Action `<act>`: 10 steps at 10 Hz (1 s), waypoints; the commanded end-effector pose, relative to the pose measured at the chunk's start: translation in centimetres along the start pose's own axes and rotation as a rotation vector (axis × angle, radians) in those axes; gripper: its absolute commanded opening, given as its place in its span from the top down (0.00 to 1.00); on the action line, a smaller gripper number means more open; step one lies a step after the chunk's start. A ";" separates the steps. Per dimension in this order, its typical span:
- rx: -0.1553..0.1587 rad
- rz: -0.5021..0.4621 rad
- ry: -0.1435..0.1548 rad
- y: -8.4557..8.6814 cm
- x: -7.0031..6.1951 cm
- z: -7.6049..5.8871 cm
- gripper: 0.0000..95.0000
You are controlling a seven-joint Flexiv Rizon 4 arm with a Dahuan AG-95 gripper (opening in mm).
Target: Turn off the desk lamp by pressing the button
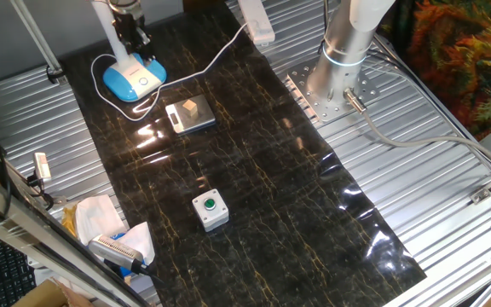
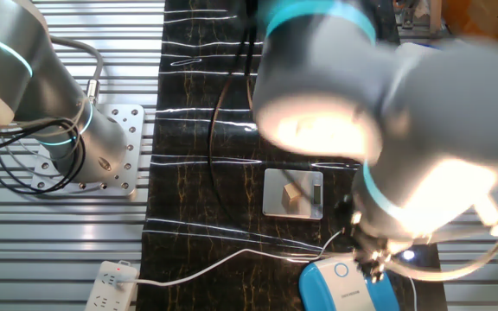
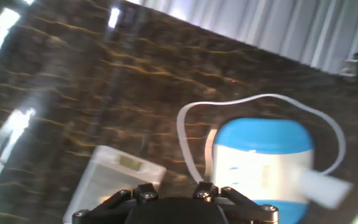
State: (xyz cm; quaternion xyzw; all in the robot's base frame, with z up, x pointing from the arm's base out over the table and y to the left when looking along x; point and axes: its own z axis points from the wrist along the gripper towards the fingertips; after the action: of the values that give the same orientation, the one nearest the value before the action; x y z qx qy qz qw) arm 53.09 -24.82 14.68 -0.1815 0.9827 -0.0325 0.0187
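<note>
The desk lamp stands at the far left of the dark mat, and its sky-blue base (image 1: 133,78) shows a tiny ring-marked button (image 1: 143,83) on top. Its white stem rises at the back and its thin white cord (image 1: 220,53) runs off to the right. My gripper (image 1: 136,40) hangs well above the base. The other fixed view shows the base (image 2: 353,287), the button (image 2: 341,270) and my gripper (image 2: 372,264) beside it. The hand view shows the base (image 3: 263,155) ahead to the right. My fingertips show at the bottom there.
A silver plate with a small wooden block (image 1: 190,114) lies right of the lamp. A grey box with a green push button (image 1: 210,209) sits mid-mat. A power strip (image 1: 257,21) lies at the back, the arm's mount (image 1: 337,81) stands right, and clutter (image 1: 109,232) lies front left.
</note>
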 end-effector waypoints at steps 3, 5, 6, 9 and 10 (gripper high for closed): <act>-0.010 0.039 -0.021 0.1 -0.2 1.4 0.40; -0.031 0.086 -0.032 0.5 -0.6 2.4 0.40; -0.043 0.102 -0.042 0.7 -0.8 3.4 0.40; -0.040 0.118 -0.050 1.1 -1.2 6.0 0.40; -0.040 0.123 -0.051 1.3 -1.3 6.8 0.40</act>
State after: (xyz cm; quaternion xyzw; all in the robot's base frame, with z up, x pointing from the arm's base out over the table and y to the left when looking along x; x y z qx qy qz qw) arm 54.19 -23.47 7.64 -0.1215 0.9916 -0.0077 0.0429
